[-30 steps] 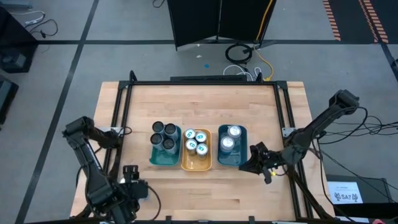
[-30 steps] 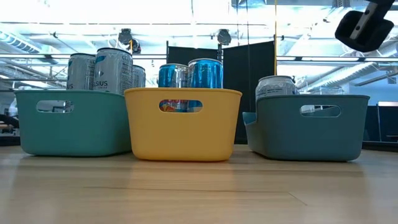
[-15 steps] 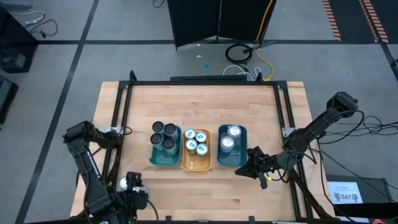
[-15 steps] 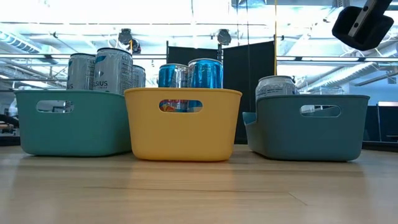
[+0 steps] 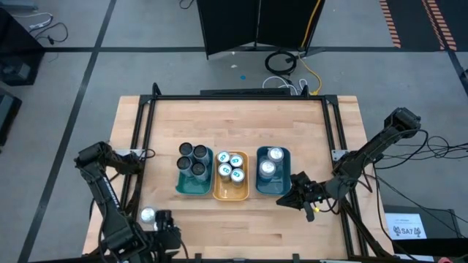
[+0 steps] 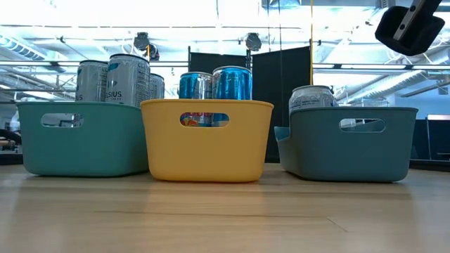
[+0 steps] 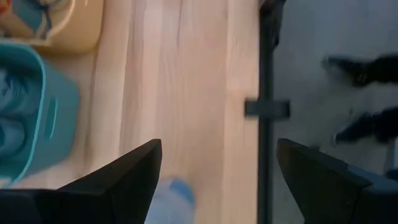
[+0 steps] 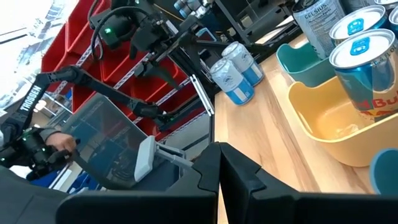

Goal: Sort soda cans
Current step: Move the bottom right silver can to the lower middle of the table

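Status: nearly done, by my read. Three trays sit in a row mid-frame in the high view, and each holds one kind.
- teal tray [image 5: 180,186], left of the row: four dark-topped cans [image 5: 192,158]
- yellow tray [image 5: 230,196], middle: four blue-tabbed cans [image 5: 230,166]
- blue tray [image 5: 273,191], right: two silver-topped cans [image 5: 271,161]

Left over: two stray cans [image 5: 148,215] in the lower left of the high view, well apart from the trays and just beside the left gripper [image 5: 164,222]. The left wrist view shows that gripper's fingers spread wide with a blurred blue-white can low between them. I can't tell whether they touch it. The right wrist view shows the two blue-and-silver cans there.

The right gripper [image 5: 295,198] is clamped shut and empty, just lower right of the blue tray, hanging above it at the top right of the low view.

Readable text:
- "SIUS" on a silver can in the teal tray in the low view, and "CELSIUS" in full in the right wrist view
- "Red Bul" on a blue can in the yellow tray
- "TROSSEN" on an arm in the room
- "SA7" on a floor placard [image 5: 404,229], lower right of the high view
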Robot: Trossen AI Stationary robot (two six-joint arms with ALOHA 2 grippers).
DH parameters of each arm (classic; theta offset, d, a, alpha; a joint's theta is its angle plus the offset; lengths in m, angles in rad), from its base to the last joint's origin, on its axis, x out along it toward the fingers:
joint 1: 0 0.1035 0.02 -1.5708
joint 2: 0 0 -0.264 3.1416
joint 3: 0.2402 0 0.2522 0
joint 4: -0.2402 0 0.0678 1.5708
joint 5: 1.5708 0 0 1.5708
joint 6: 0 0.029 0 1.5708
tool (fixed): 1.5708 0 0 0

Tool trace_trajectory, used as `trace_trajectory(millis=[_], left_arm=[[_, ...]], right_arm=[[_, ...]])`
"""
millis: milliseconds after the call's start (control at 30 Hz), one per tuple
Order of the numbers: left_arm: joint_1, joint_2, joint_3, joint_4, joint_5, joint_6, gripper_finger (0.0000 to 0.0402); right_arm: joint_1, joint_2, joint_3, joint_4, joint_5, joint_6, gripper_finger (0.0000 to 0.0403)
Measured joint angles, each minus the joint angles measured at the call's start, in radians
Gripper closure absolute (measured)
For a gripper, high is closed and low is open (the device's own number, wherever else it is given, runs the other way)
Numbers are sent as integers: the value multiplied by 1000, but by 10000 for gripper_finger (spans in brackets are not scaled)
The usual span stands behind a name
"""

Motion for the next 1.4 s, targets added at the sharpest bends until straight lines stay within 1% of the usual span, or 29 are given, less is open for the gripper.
trace_trajectory(millis=[67,167,267,367,433,500,600,700,1067,1167,1300,1400], left_arm=[[9,0,0,43,-29,-1,77],[23,0,0,82,-37,-2,77],[34,0,0,81,-43,-26,77],[40,0,0,72,-74,-73,77],[46,0,0,69,-72,-79,71],[57,0,0,43,-46,-96,58],[73,0,0,-40,2,-138,31],[88,0,0,-97,29,-156,7],[89,0,0,-110,25,-149,15],[90,0,0,-181,37,-133,15],[84,0,0,-311,75,-161,15],[66,0,0,-330,82,-155,15]], right_arm=[[0,0,0,11,1,0,403],[0,0,0,22,3,0,403],[0,0,0,29,3,0,403],[0,0,0,31,3,0,403],[0,0,0,31,3,0,403],[0,0,0,31,3,0,403],[0,0,0,31,3,0,403],[0,0,0,31,2,-2,403],[0,0,0,31,1,-7,403],[0,0,0,31,3,-7,403],[0,0,0,31,3,-6,403],[0,0,0,31,4,-3,403]])
